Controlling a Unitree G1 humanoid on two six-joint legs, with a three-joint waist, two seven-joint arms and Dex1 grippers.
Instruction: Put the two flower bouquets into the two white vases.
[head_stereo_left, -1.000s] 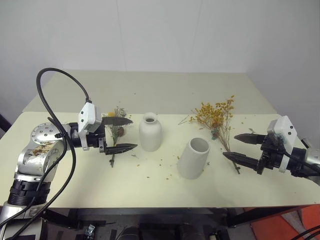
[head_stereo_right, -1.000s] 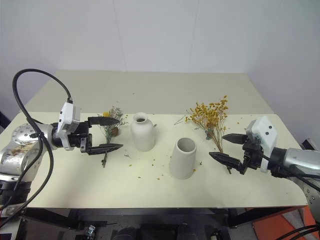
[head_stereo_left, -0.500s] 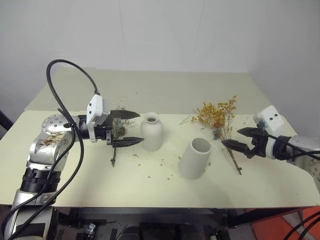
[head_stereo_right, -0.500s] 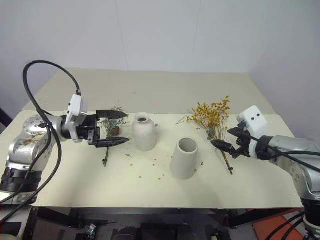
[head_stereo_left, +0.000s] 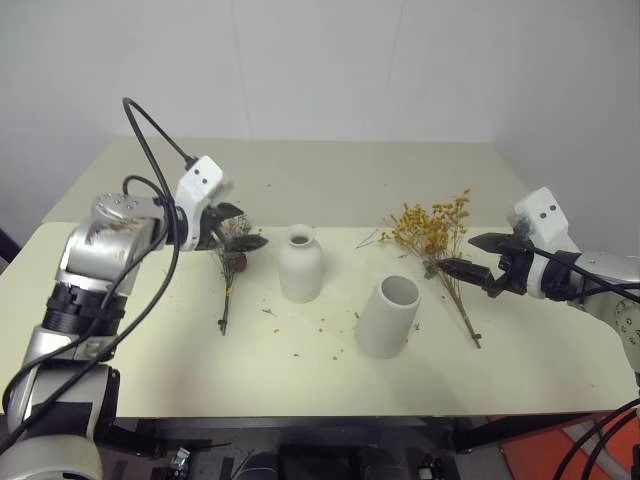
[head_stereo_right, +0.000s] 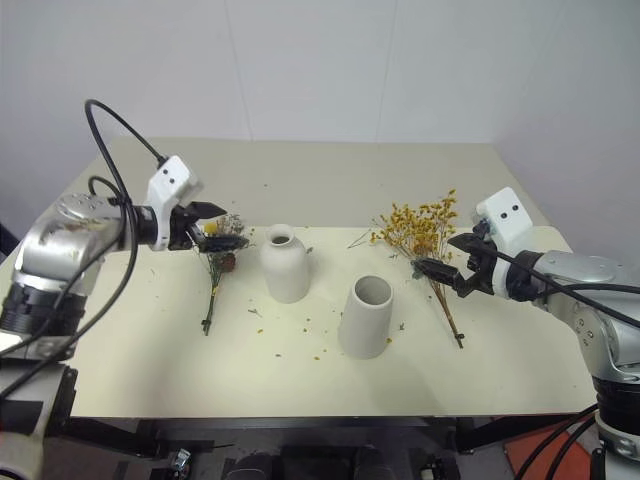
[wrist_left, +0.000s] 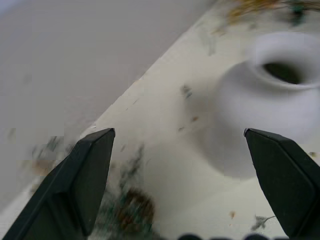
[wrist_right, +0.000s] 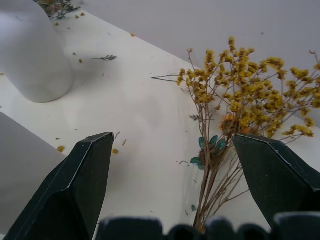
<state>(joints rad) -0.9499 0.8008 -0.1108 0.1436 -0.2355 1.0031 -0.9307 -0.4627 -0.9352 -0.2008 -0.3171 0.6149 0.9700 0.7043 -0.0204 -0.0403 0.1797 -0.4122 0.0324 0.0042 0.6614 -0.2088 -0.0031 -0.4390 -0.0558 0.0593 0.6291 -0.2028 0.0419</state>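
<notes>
left claw (head_stereo_left: 240, 227) spread over grey-green bunch (head_stereo_left: 229, 262) | right claw (head_stereo_left: 466, 256) spread above golden bunch (head_stereo_left: 432, 232)

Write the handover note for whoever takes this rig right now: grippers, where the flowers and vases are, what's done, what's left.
Left gripper: open, empty, over the head of the small grey-green bunch, which lies flat on the table.
Right gripper: open, empty, over the stems of the golden-yellow bunch, also flat on the table.
Bottle vase and cylinder vase: upright between the bunches, both empty.
Done: nothing placed.
Left: grasp each bunch and put one in each vase.
</notes>
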